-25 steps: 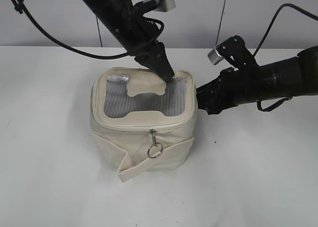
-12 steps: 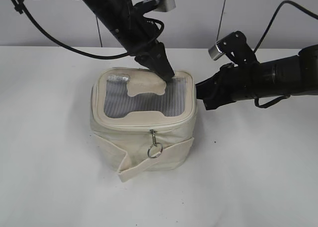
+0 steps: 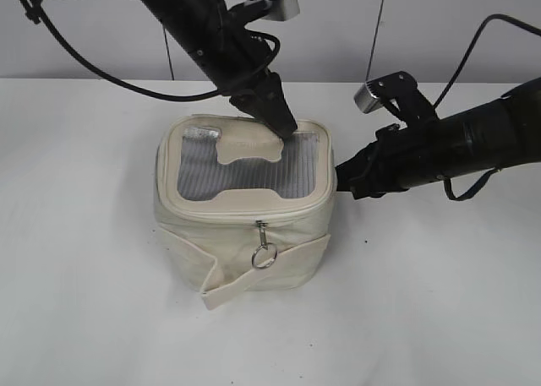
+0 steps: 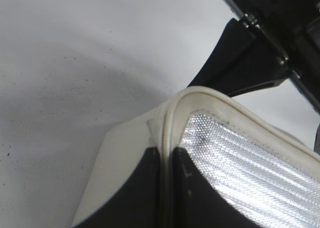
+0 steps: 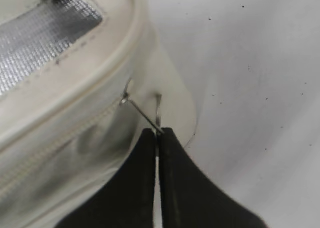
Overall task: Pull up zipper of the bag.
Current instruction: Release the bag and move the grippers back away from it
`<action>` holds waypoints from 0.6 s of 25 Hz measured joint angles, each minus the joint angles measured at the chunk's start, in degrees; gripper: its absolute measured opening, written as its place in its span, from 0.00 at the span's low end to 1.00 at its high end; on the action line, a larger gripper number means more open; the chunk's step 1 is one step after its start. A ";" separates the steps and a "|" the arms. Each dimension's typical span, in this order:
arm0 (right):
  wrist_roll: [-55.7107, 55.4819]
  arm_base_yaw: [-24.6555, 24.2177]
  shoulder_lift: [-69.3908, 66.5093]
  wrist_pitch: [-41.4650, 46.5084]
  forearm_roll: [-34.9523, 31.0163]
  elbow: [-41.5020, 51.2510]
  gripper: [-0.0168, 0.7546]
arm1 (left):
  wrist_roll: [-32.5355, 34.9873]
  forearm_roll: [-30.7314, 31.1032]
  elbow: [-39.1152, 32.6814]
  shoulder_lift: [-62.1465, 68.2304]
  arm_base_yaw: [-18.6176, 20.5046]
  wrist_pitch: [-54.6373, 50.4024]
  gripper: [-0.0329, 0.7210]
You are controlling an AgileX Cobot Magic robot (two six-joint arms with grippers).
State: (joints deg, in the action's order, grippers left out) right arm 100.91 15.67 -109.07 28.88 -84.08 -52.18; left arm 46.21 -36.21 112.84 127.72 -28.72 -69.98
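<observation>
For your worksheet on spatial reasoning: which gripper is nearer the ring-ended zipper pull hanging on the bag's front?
Neither is at that front pull. Right gripper, at the bag's right side, looks nearer; left gripper is on the lid's far rim.

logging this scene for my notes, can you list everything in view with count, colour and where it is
bag: one, cream-white, middle of the table, lid with grey mesh panel and cream patch
zipper: one, cream track round the lid's rim
zipper pulls: two, silver metal; one with a round ring hangs at the bag's front, the other is at the bag's right side
strap: one, cream fabric, loose across the bag's lower front
table: one, white, under everything
left gripper: one, black, closed over the lid's rim at the back
right gripper: one, black, shut on the right-side zipper pull
</observation>
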 joint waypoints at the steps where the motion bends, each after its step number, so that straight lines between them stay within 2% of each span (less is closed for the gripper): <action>1: -1.66 0.00 0.08 0.13 1.24 0.00 0.03 | 0.00 0.00 0.00 0.00 0.00 0.00 0.10; 6: -7.74 0.00 1.85 0.59 6.82 -0.06 0.03 | 0.00 0.00 0.00 0.00 0.00 0.00 0.10; 15: -21.89 0.20 6.56 3.77 20.65 -0.06 0.03 | 0.00 -0.05 0.00 0.00 0.00 -0.11 0.10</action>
State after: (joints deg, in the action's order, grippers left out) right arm 79.02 15.87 -102.51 32.66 -63.43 -52.24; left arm 46.21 -36.26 112.84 127.72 -28.72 -70.09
